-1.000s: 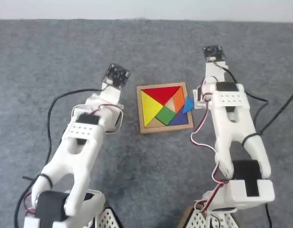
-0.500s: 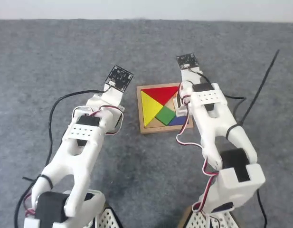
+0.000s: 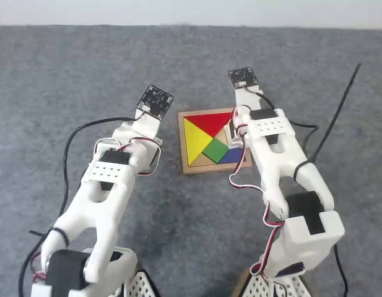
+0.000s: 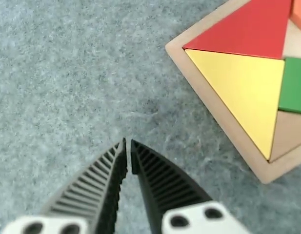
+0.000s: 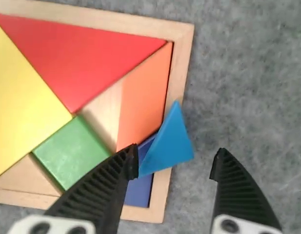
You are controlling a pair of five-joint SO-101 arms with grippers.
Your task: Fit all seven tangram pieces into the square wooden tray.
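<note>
Straddling the blue triangle (image 5: 166, 141) askew at 4 o'clock on the wooden tray (image 5: 182, 63), the right hand (image 5: 176, 155) gapes wide, likely to seat it. The left hand (image 4: 128, 142) hangs narrow.

Left claw (image 4: 128, 146): 2 ribbed black fingers nearly together, thin slit between, nothing held, over grey carpet (image 4: 67, 73). Wooden tray (image 4: 216, 105) corner beyond tips, off to one side, apart from claw. Inside: yellow triangle (image 4: 243, 83) nearest claw, red triangle (image 4: 248, 31) alongside, green piece (image 4: 294, 85) touching yellow.
</note>
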